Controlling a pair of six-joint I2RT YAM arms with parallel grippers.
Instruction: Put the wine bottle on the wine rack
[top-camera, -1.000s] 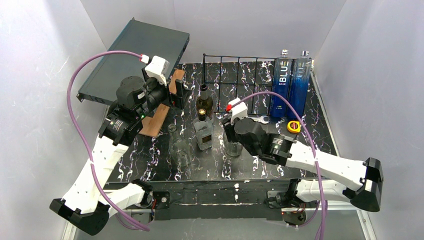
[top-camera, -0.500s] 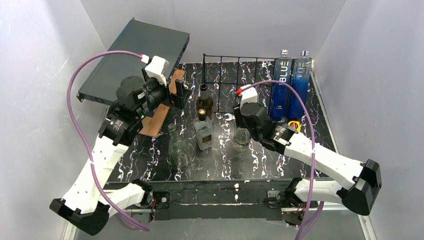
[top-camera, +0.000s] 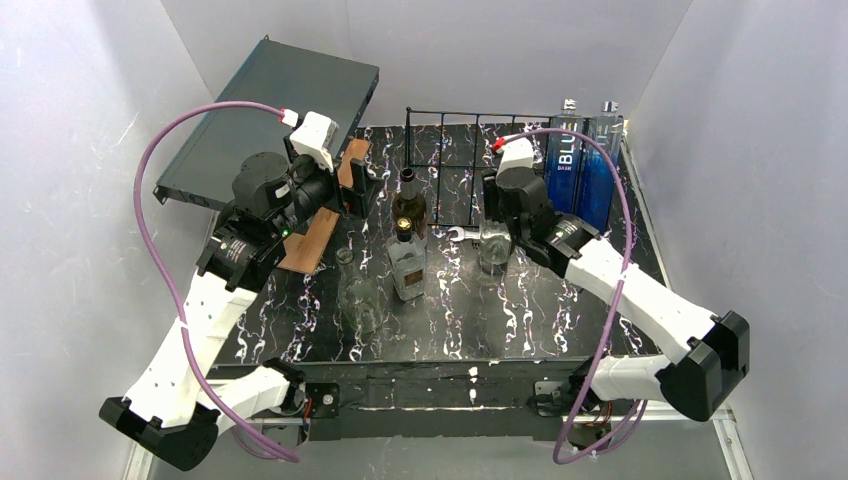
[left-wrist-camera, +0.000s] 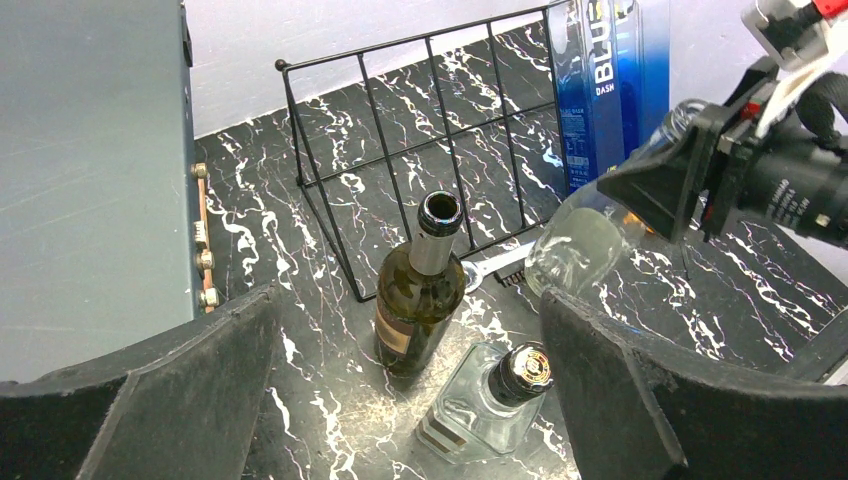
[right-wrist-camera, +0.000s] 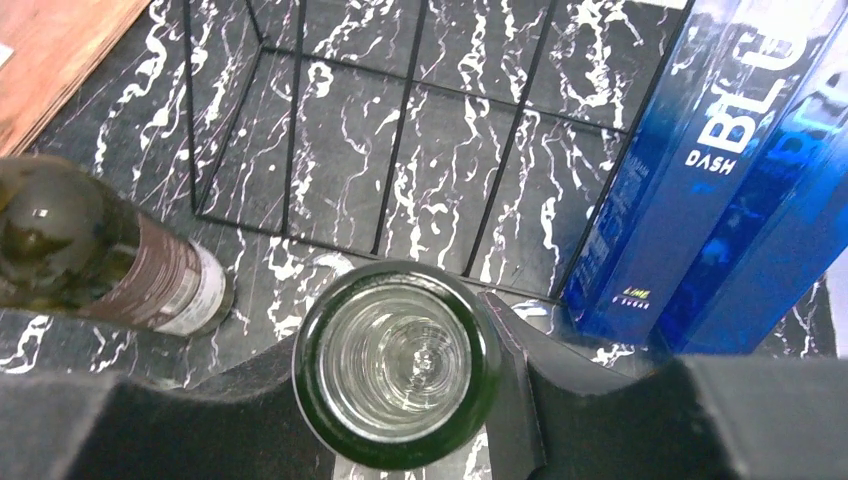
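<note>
The right tool is pinching the clear glass wine bottle, holding it tilted, neck uppermost; the black wire wine rack is lying just beyond, its free slots left of the blue bottles.

Dark grey flat box at back left, wooden board near it, wrench on black marbled table

The following are counted: one wine rack; two blue bottles; one dark green bottle; one square clear bottle with black cap; one round clear bottle; one faint clear glass vessel; one wrench; one dark grey flat box; one wooden board.
</note>
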